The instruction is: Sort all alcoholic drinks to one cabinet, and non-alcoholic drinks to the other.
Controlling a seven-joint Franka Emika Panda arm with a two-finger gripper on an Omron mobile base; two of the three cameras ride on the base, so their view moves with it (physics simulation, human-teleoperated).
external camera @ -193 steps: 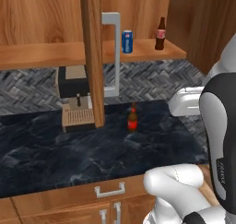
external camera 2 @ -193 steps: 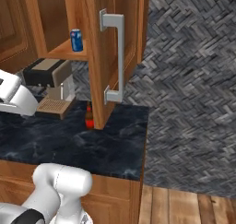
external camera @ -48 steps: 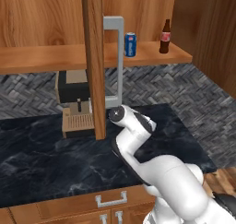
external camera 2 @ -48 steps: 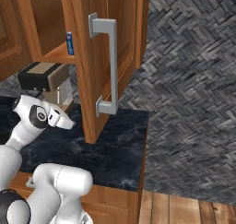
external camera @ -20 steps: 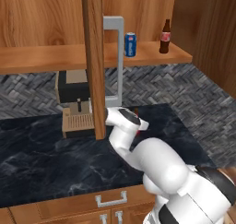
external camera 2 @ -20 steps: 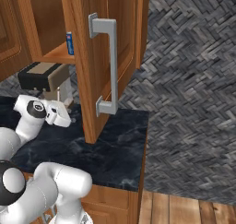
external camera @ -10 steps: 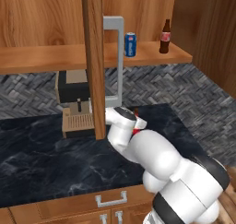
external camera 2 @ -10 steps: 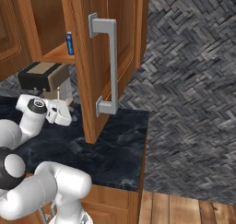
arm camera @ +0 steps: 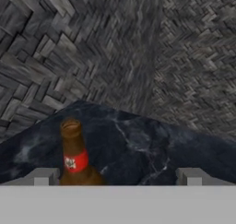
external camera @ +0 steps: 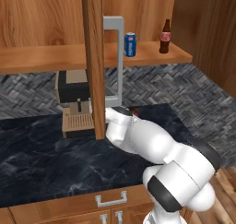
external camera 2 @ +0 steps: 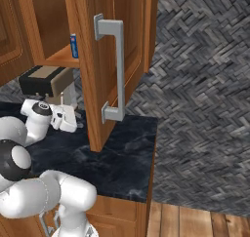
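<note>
- The gripper (arm camera: pixel 117 177) is standing with its jaws spread fully apart and gripping nothing; its two fingertips (arm camera: pixel 44 176) are showing low in the hand view.
- The brown beer bottle (arm camera: pixel 76 156) is standing upright on the dark marble counter (arm camera: pixel 152 144), between the fingertips but hard against the left one; whether it is touching that tip cannot be told.
- In the left base view the white arm (external camera: pixel 152 144) is reaching low across the counter, with the hand lying just beside the open cabinet door (external camera: pixel 93 57) and near its grey handle (external camera: pixel 116 57).
- In the right base view the hand is sitting just in front of the coffee machine (external camera 2: pixel 44 82), left of the door.
- The herringbone tile wall (arm camera: pixel 138 48) is rising behind the counter.
- On the open cabinet shelf (external camera: pixel 92 57), the blue soda can (external camera: pixel 130 44) and the cola bottle (external camera: pixel 164 36) are standing upright, near each other but apart.
</note>
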